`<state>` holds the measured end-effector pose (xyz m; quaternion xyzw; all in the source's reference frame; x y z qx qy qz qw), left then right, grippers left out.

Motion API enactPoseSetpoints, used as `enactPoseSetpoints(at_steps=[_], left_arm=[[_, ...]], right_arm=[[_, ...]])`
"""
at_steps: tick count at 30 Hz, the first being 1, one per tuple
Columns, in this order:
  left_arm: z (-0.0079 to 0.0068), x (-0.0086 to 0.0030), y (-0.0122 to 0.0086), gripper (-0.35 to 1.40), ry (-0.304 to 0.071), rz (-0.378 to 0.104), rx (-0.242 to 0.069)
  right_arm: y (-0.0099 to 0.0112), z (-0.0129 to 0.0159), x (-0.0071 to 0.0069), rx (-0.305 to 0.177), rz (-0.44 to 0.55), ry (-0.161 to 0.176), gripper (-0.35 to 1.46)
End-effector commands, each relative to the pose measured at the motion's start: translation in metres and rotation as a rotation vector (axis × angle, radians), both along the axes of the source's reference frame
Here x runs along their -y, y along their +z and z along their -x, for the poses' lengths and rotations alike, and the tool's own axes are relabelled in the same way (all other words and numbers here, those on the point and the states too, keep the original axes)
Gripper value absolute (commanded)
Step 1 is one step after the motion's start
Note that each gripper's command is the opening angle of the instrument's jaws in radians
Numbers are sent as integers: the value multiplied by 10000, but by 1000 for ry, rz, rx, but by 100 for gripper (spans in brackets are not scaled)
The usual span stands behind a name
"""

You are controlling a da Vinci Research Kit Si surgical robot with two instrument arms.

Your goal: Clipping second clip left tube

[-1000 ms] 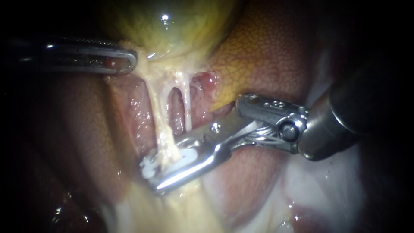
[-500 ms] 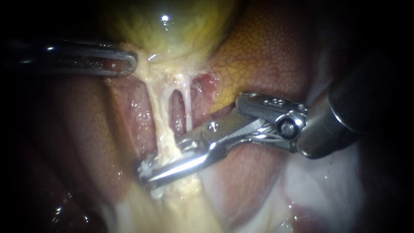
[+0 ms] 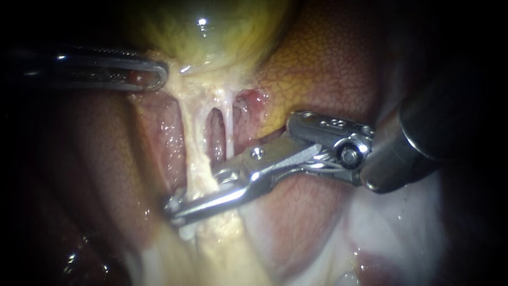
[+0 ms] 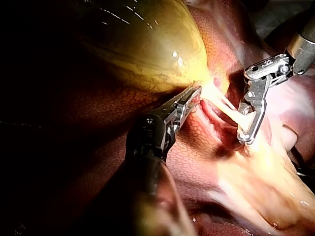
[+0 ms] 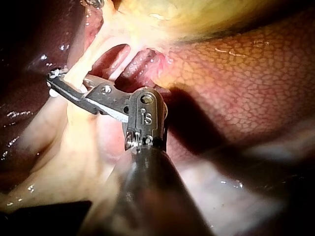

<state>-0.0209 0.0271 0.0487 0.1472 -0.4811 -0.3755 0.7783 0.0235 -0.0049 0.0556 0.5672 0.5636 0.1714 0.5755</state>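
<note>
Endoscope view: right instrument (image 3: 179, 206), entering from three o'clock, clamps left tube (image 3: 197, 153); left instrument (image 3: 159, 74) grips gallbladder (image 3: 211, 32) at ten o'clock.

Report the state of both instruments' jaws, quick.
Left instrument: shut on the gallbladder, at its lower edge.
Right instrument: shut on the left tube.

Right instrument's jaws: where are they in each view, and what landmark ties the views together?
Endoscope view: right instrument lower centre, jaws shut across the left tube.
Left wrist view: right instrument beyond the left instrument, beside its tip, on the same tube.
Right wrist view: right instrument angled aside from its own shaft, clamping the tube.
Shared landmark: the yellow-green gallbladder.
</note>
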Motion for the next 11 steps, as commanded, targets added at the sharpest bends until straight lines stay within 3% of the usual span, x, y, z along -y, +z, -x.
enactPoseSetpoints(at_steps=[1,11], left_arm=[[0,0,0,-35,0,0,0],[0,0,0,-35,0,0,0]], right_arm=[[0,0,0,0,0,0,-35],[1,0,-1,2,0,4,-35]])
